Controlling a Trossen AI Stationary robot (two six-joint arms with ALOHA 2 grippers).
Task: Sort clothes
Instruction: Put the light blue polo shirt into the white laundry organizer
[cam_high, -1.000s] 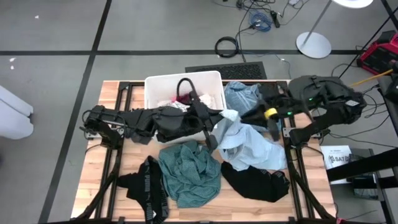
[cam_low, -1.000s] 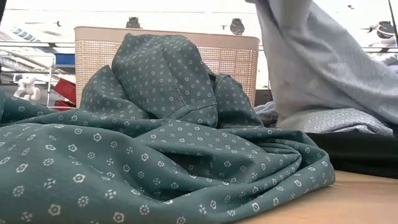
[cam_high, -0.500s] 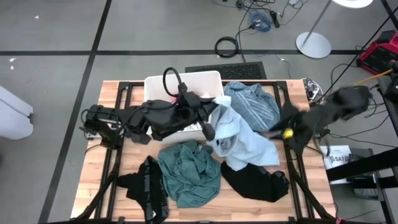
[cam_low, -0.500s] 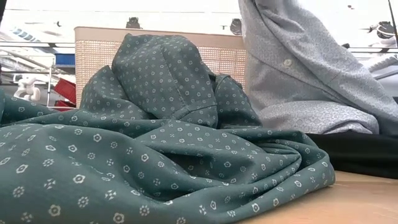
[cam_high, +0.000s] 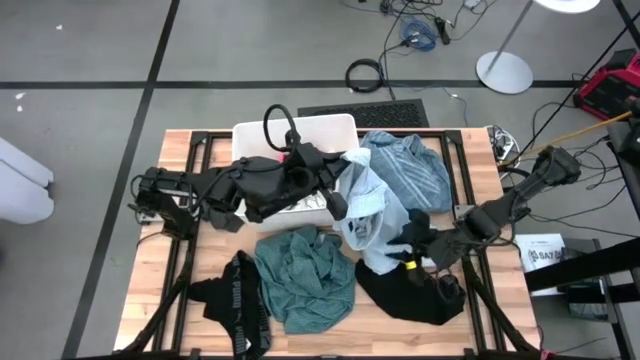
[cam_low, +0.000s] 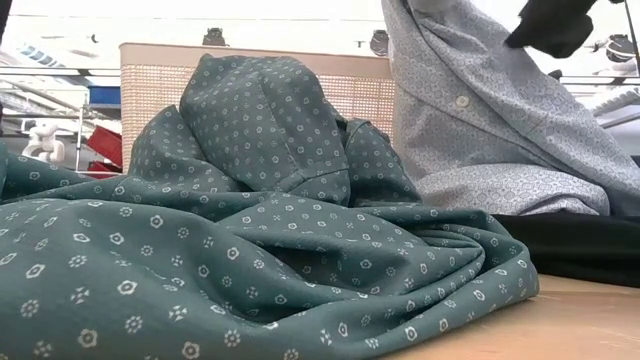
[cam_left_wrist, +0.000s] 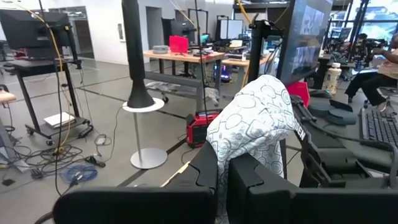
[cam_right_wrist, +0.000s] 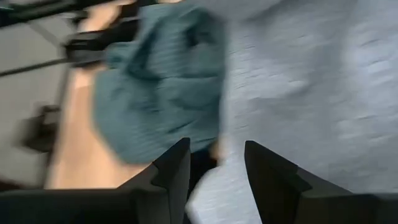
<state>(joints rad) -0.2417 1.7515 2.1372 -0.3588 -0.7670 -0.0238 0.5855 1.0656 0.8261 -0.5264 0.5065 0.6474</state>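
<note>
My left gripper (cam_left_wrist: 222, 167) pinches the soft white-grey patterned shirt (cam_left_wrist: 255, 127), which hangs below it. My right gripper (cam_right_wrist: 214, 163) is spread over the shirt's bottom edge.

Right wrist view blurred; teal-green garment (cam_right_wrist: 149, 93) edges indistinct. Low view: white bin (cam_low: 150, 95) mostly hidden behind that garment. Black garment (cam_high: 405, 290) partly under right hand (cam_high: 418, 250).

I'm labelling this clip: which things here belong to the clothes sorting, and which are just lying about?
Job:
- light blue shirt, held up by left gripper
- teal-green garment
- black garments
- blue striped garment
- white bin
- right gripper, open

Lying about:
- floor cables
- lamp base
</note>
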